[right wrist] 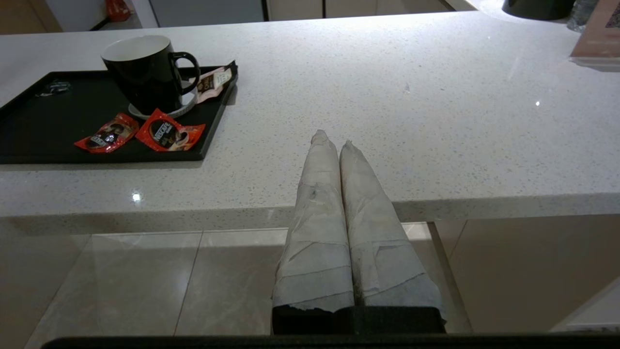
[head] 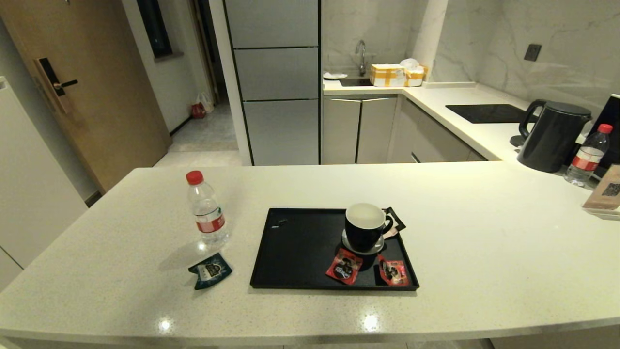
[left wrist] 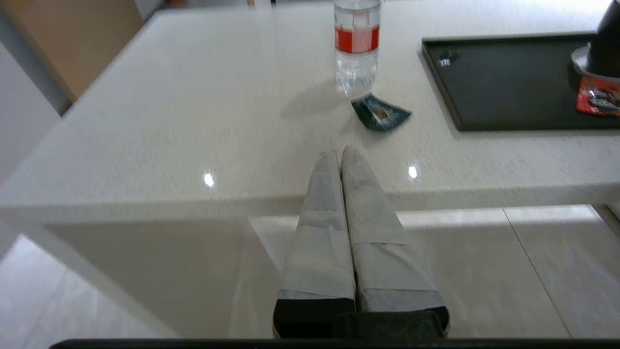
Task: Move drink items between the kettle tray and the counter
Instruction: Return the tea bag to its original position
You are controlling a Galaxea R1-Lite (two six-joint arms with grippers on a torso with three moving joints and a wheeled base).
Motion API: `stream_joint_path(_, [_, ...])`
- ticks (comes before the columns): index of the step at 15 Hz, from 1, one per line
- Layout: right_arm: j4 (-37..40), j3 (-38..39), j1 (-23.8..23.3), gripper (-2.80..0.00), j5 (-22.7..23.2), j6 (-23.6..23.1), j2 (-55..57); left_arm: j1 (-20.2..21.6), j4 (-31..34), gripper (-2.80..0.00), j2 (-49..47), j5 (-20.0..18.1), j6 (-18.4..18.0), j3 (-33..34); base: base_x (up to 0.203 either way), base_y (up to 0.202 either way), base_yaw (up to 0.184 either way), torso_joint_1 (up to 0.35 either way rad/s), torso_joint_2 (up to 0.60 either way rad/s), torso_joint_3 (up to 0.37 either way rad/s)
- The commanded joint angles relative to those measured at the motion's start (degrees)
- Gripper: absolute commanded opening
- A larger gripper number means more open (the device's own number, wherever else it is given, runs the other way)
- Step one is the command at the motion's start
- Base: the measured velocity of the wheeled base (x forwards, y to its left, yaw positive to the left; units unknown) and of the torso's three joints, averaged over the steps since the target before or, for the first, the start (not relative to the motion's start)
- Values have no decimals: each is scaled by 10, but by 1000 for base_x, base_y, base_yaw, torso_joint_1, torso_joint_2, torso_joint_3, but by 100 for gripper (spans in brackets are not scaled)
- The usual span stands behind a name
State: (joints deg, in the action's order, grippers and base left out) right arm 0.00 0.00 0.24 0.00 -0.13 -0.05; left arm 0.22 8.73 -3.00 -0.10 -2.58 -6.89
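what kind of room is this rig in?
Likely a hotel or serviced-apartment kitchenette: stone counter with a kettle, an inset hob, a sink tap, plus a tray of coffee sachets.

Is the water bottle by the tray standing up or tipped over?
Upright: the water bottle stands on the counter, red cap on top, outside the tray.

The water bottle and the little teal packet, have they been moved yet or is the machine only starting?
Both already lie off the tray: the water bottle stands on the counter, with the teal sachet in front of it. The kettle tray holds the black mug and red sachets. Nothing is in hand: the left gripper and right gripper are shut, empty, near the counter's front edge. Whether a return trip remains, I cannot tell.
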Motion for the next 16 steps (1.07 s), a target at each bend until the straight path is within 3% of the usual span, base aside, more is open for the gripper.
stream_joint_path(1, [0,0,0,-280,0,0,0,0,50,-280,-76,-1,2,-55,0,0,0,0,0,0])
stream_joint_path(4, [0,0,0,-280,0,0,0,0,140,-280,-256,-4,14,-160,0,0,0,0,0,0])
stream_joint_path(6, [0,0,0,-280,0,0,0,0,84,-280,-408,-5,26,-165,0,0,0,0,0,0])
stream_joint_path(8, [0,0,0,-280,0,0,0,-2,-69,-280,-574,-3,35,-145,0,0,0,0,0,0])
stream_joint_path(11, [0,0,0,-280,0,0,0,-27,-383,-280,-830,26,46,-96,0,0,0,0,0,0])
stream_joint_path(13, [0,0,0,-280,0,0,0,-59,-536,-280,-967,67,65,-81,0,0,0,0,0,0])
stream_joint_path(16, [0,0,0,-280,0,0,0,-140,-688,-280,-1121,157,116,-115,0,0,0,0,0,0])
